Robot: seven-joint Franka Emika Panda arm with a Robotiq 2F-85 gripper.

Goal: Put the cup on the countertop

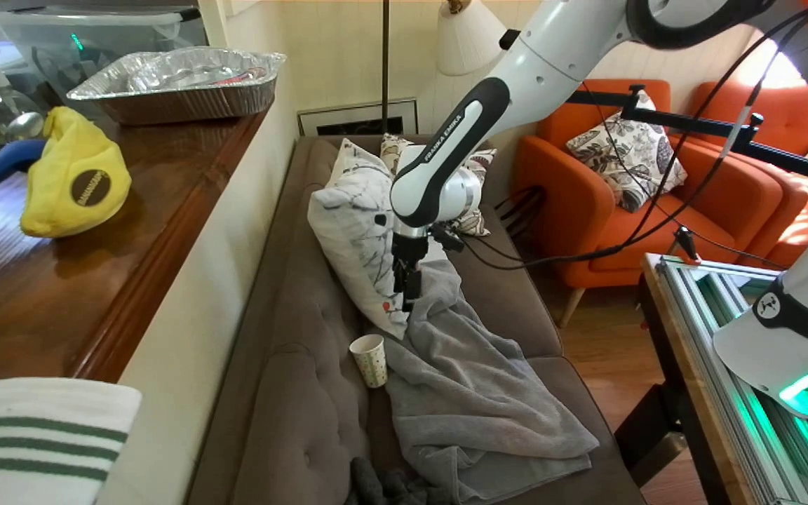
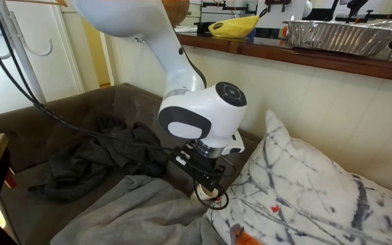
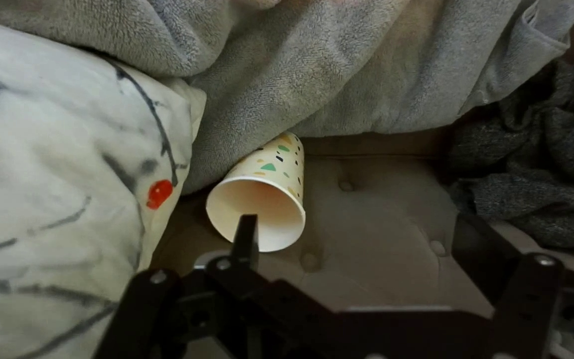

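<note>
Below the claw (image 3: 354,222), jaws spread wide, the cup (image 3: 268,188) leans, mouth toward the claw, long axis slanting away to its base beside the grey blanket (image 3: 347,75).

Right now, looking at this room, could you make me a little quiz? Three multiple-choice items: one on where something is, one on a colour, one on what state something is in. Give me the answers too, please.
1. Where is the cup?
A. On the countertop
B. On the sofa
C. In the foil tray

2. What colour are the armchairs?
A. Orange
B. Green
C. Blue

3. How is the end effector?
A. Shut on the pillow
B. Shut on the cup
C. Open

Answers:
1 B: in an exterior view, the cup rests on the sofa beside the grey blanket.
2 A: that view shows their orange arms and backs.
3 C: in the wrist view, its fingers stand apart, with sofa visible between them.
</note>
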